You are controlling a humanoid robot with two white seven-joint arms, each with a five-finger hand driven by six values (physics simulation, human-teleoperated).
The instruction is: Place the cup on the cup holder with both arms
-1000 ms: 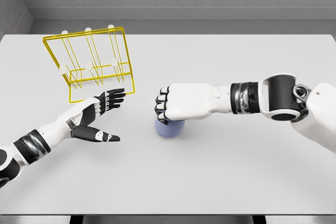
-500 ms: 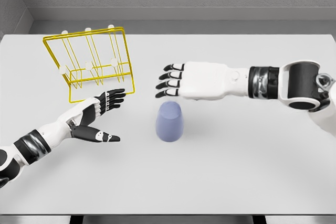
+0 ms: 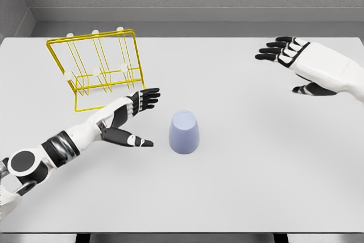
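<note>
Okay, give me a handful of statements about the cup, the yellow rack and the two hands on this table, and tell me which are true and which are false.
1. The cup stands on the table with no hand touching it. True.
2. The right hand is clamped around the cup. False: it hovers open, far off to the right of the cup.
3. The left hand is open just left of the cup. True.
4. The cup hangs on the yellow rack. False: the rack stands behind the left hand, apart from the cup.
5. The left hand grips the rack. False: it holds nothing.
</note>
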